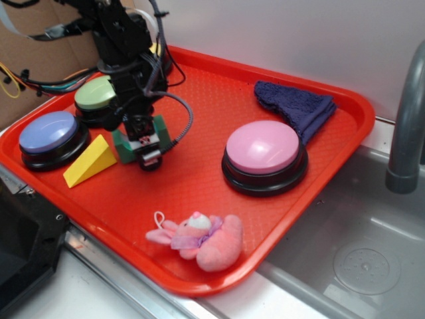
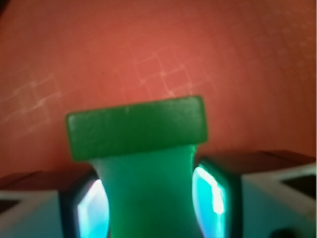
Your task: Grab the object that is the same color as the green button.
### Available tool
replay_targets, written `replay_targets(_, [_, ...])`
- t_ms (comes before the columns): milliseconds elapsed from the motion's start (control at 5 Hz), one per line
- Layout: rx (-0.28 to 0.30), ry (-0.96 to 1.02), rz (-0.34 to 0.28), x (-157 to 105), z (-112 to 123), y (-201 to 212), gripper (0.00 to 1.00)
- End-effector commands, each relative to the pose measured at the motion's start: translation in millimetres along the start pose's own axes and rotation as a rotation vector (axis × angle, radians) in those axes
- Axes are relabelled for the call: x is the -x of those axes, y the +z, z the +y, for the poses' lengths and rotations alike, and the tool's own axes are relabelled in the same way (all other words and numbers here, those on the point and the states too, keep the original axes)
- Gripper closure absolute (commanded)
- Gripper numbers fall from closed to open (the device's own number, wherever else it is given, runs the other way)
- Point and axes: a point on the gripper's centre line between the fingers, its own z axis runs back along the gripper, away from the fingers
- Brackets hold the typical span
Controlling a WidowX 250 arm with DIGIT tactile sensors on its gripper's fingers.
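The red tray (image 1: 199, 266) fills most of the frame, and left of centre the end effector (image 1: 143, 143) is pinching the green block (image 1: 126, 147) by its narrow notched waist, right beside the yellow wedge (image 1: 89, 161) and below the green button (image 1: 96, 93). The pads (image 2: 205, 193) meet a curved surface, so I'd worry it could twist or slip when lifted, or nudge the wedge.

Arm: black, reaching down from the tray's (image 1: 199, 282) far left corner, wrist vertical.
Gripper (image 1: 143, 143): pointing straight down, low over the tray's left part.
Jaws: closed on the block (image 2: 138, 129), one pad (image 2: 208, 191) on each side of its narrow middle.
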Motion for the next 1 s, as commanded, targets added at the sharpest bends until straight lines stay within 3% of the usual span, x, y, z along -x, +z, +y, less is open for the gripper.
replay_targets(0, [-0.038,0.148,-0.148,-24.5,9.5,97.7,1.00])
replay_targets(200, [-0.045,0.211,-0.176,-28.7,10.8,146.2,1.00])
replay_targets(600, [-0.043,0.326,-0.220,-24.3,18.7,185.0,1.00])
replay_targets(800, [-0.094,0.327,-0.160,-15.7,14.2,174.8,1.00])
